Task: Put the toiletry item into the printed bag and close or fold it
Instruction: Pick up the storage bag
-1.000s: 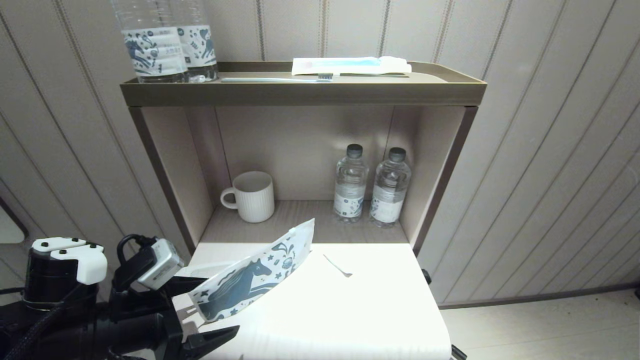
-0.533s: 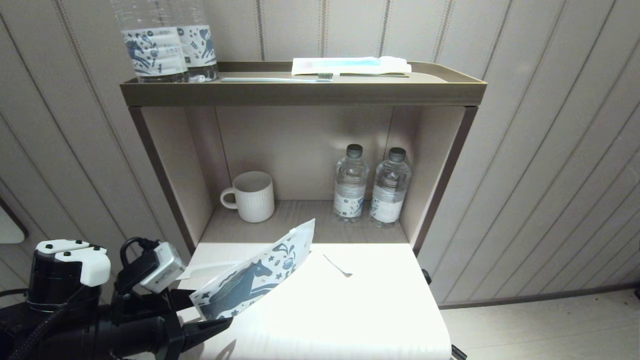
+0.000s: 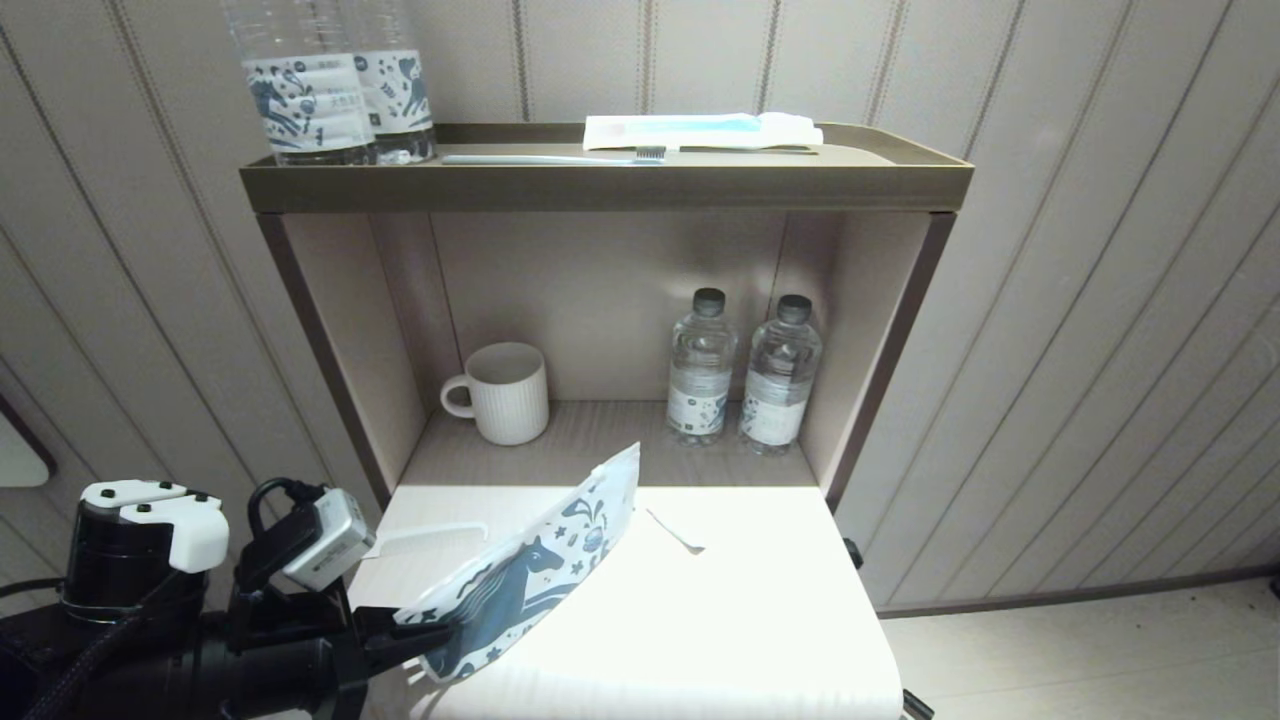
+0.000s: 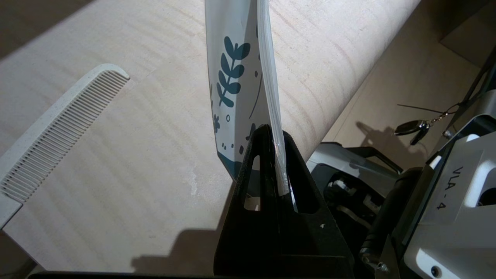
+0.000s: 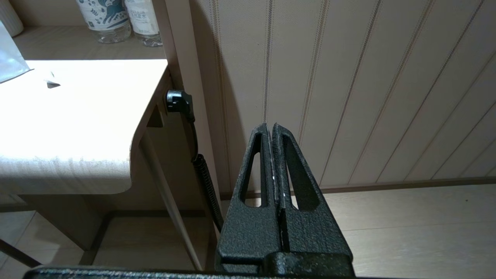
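The printed bag (image 3: 530, 585), white with a dark blue horse and stars, stands on edge and tilts over the pale table (image 3: 700, 620). My left gripper (image 3: 430, 635) is shut on its near end; the left wrist view shows the bag (image 4: 236, 77) pinched at its clear edge strip by that gripper (image 4: 271, 131). The white comb (image 3: 425, 540) lies flat on the table behind the bag, and its fine teeth show in the wrist view of the comb (image 4: 62, 128). My right gripper (image 5: 270, 128) hangs shut and empty beside the table, off to the right, out of the head view.
A shelf unit (image 3: 600, 185) stands behind the table. Its top holds two large bottles (image 3: 320, 80), a pale blue toothbrush (image 3: 555, 158) and a white packet (image 3: 700, 130). Below are a ribbed white mug (image 3: 505, 392) and two small bottles (image 3: 740, 370). A small scrap (image 3: 675, 532) lies on the table.
My left gripper has closed onto the bag's near end. The bag has shifted slightly right and toward me, its far tip a little lower in the head view. The comb has not moved.
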{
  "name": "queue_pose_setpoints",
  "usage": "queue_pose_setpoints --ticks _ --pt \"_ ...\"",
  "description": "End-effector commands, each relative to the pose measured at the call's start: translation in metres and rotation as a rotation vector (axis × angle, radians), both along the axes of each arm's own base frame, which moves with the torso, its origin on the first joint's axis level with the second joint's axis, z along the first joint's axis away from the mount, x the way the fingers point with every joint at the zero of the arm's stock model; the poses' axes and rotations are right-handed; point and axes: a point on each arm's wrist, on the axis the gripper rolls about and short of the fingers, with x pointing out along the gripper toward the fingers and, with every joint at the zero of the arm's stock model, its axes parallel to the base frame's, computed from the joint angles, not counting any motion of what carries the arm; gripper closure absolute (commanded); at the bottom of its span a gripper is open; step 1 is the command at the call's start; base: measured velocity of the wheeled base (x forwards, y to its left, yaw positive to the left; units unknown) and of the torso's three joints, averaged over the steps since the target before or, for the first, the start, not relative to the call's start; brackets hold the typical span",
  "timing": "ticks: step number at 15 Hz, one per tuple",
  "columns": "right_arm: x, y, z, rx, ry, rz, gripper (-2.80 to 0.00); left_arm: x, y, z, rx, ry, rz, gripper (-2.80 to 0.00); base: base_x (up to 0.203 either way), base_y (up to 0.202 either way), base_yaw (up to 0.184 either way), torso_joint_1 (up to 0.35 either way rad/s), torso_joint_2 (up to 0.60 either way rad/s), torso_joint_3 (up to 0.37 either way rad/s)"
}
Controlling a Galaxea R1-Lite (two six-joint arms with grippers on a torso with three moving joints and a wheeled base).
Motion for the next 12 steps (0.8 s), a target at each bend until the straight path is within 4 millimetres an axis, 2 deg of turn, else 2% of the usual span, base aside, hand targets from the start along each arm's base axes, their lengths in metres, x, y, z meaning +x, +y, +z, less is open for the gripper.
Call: queue_pose_setpoints --ticks 1,8,9,12 --pt "0.0000 0.0000 0.0001 0.000 -0.001 0.002 0.00 -0.0002 0.0000 0.0010 -0.005 -0.006 -0.003 0.00 0.000 0.000 0.000 0.000 0.00 0.000" --pt "0.0000 0.0000 0.0001 0.000 -0.001 -0.001 0.00 -0.0007 0.0006 0.0043 -0.001 -0.031 0.007 0.00 0.000 0.000 0.000 0.000 0.00 0.000" --pt "0.0000 0.0000 0.0001 0.000 -0.001 -0.001 0.00 -0.0018 0.0009 0.0041 0.000 -0.032 0.008 -2.80 0.000 0.000 0.000 0.000 0.00 0.000" --pt "0.0000 0.0000 0.0001 0.000 -0.001 0.000 0.00 0.0005 0.0005 0.0052 0.000 -0.037 0.012 -2.80 0.000 0.000 0.000 0.000 0.00 0.000"
